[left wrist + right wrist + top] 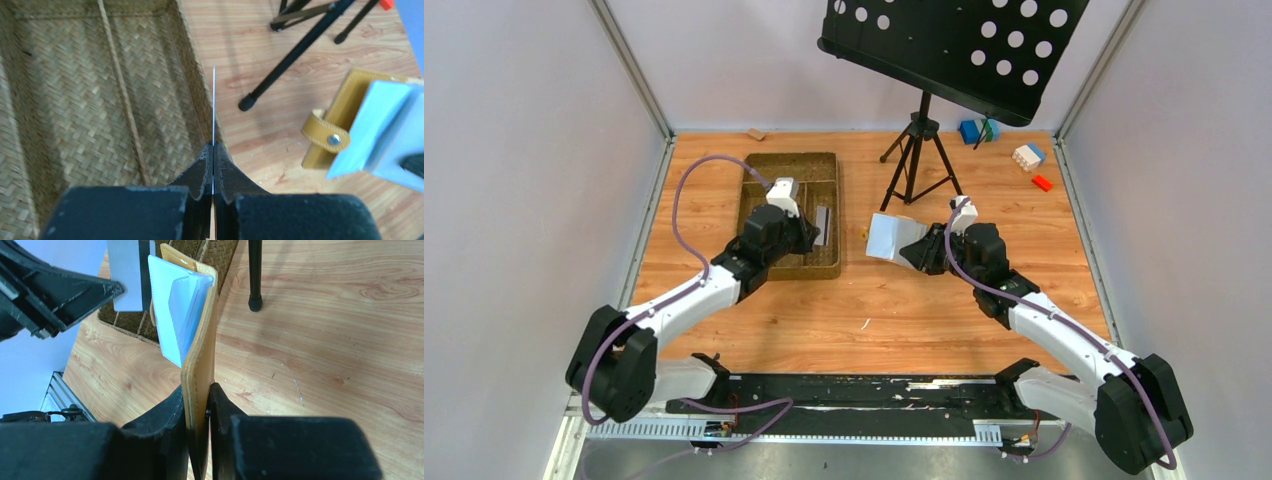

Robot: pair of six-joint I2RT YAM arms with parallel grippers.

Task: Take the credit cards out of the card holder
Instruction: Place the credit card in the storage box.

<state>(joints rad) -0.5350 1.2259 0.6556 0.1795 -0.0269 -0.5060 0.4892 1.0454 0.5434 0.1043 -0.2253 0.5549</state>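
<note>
As the credit card (214,107) looks thin, stiff and slick, it is pinched edge-on at frame centre by the left claw (213,167); the pliable card holder (201,340) is clamped by its cover, lower centre, in the right claw (199,397).

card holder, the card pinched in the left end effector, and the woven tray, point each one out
card holder (199,360): right wrist view, on its yellow outer cover.
card (214,105): left wrist view, on its thin edge, seen end-on.
woven tray (65,100): left wrist view, on its bare floor.

credit card (214,100) edge-on, face hidden, card holder (350,105) cropped
</note>
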